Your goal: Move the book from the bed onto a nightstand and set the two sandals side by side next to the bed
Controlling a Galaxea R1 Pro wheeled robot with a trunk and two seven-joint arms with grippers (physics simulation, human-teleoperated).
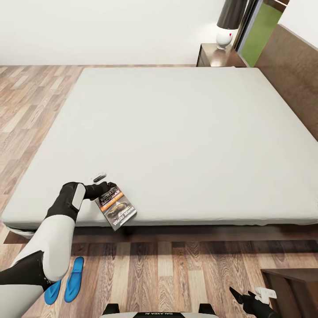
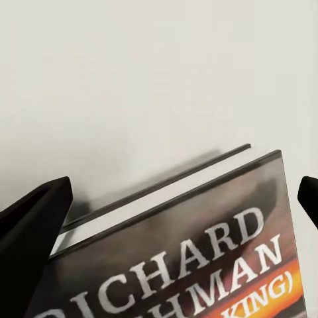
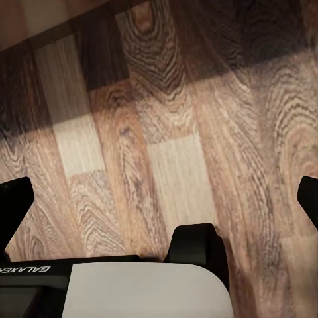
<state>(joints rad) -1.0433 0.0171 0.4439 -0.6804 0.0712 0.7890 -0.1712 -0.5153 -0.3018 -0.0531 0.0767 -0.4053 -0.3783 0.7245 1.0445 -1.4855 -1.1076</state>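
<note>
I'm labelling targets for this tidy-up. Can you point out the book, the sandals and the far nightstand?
Dark paperback book with orange band (image 1: 116, 210): head view, cover centre.
Bright blue flat sandals (image 1: 74, 274): head view, right sandal's sole.
Dark brown wooden nightstand (image 1: 211, 57): head view, glossy top beside the lamp.

A plain white wall (image 1: 110, 31) runs behind the bed (image 1: 176, 141), whose light grey mattress sits on a dark frame. Brown wood-plank floor (image 1: 31, 101) surrounds the bed. At the bed's far corner stands a dark nightstand (image 1: 216, 57) bearing a white lamp (image 1: 226, 26) with a dark shade, beside a tall dark-framed window (image 1: 260, 35). The dark headboard (image 1: 291, 75) lines the bed's right side.
</note>
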